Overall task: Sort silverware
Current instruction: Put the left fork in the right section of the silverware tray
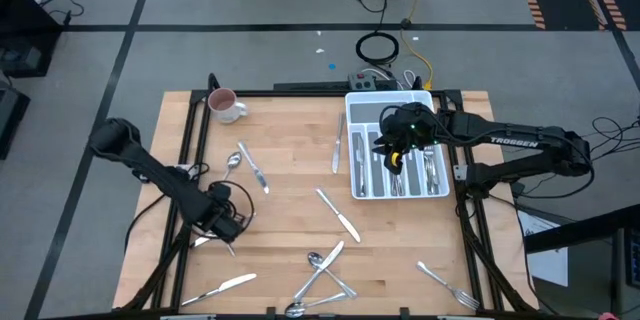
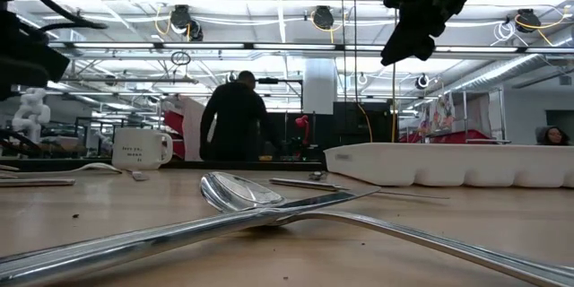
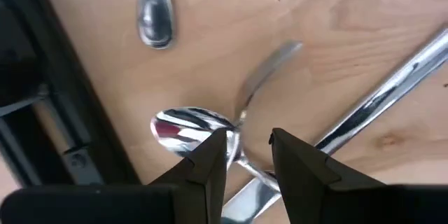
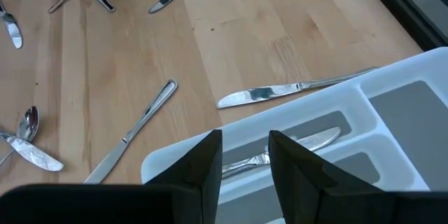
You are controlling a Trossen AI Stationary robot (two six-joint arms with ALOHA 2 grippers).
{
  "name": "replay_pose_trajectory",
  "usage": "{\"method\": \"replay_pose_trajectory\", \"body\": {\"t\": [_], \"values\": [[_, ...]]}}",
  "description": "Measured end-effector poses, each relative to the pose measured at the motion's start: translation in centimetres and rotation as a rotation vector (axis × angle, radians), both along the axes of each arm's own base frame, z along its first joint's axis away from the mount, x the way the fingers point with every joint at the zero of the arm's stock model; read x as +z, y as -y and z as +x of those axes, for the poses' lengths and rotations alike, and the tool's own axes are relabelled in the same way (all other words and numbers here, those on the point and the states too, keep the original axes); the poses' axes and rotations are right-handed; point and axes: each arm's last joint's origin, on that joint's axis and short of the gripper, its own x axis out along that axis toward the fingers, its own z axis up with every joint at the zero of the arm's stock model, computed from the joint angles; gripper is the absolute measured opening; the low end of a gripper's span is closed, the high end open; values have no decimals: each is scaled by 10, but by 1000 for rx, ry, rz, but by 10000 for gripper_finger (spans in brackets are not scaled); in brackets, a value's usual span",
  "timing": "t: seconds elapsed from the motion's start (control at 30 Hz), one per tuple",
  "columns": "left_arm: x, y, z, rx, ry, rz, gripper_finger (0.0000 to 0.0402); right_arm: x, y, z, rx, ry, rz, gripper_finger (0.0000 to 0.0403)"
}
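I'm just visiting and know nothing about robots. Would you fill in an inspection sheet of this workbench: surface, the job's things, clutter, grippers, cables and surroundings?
Surface: pale wooden tabletop in a black frame.
Job's things: shiny metal silverware scattered loose on the wood, such as a table knife near the middle; more pieces lie in the white plastic compartmented cutlery tray.
Clutter: white-and-pink mug at a far corner.
Grippers: left gripper low over a spoon, jaws a little apart, nothing gripped; right gripper above the tray, jaws a little apart, empty.
Cables: black and yellow cables on the floor beyond the table.
Surroundings: workshop hall, a person standing behind the table.
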Motion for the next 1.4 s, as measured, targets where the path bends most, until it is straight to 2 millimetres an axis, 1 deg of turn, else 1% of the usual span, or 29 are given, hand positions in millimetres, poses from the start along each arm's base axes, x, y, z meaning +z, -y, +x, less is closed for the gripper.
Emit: {"method": "replay_pose_trajectory", "body": {"t": [0.3,0.33,0.4,0.5,0.53,0.63,0.77,0.9,1.03,1.1,1.2,1.33,1.4], "values": [[-25,6,8,-67,-96,55,116,0,0,0,-6,1,7,109],[-27,6,8,-83,-110,61,109,0,0,0,-6,1,7,109],[-32,8,12,-122,-117,55,83,0,0,0,-7,2,8,109],[-39,11,15,-179,-117,40,23,0,0,0,-8,2,9,109],[-39,11,15,-180,-116,41,12,0,0,0,-13,3,14,109],[-34,11,17,-173,-115,40,8,0,0,0,-18,4,19,109],[-20,9,18,-161,-117,40,5,1,0,0,-18,10,18,109],[-9,5,18,-141,-59,10,4,2,0,2,-33,31,29,109],[4,2,18,-71,34,0,3,5,1,4,-59,79,50,109],[18,2,21,-30,144,12,3,8,2,6,-79,114,65,109],[45,-1,26,35,349,62,2,12,3,9,-88,169,68,109],[87,-7,35,129,727,152,2,17,3,11,-88,228,62,109],[102,-11,41,156,913,206,2,20,4,13,-96,261,72,109]]}}
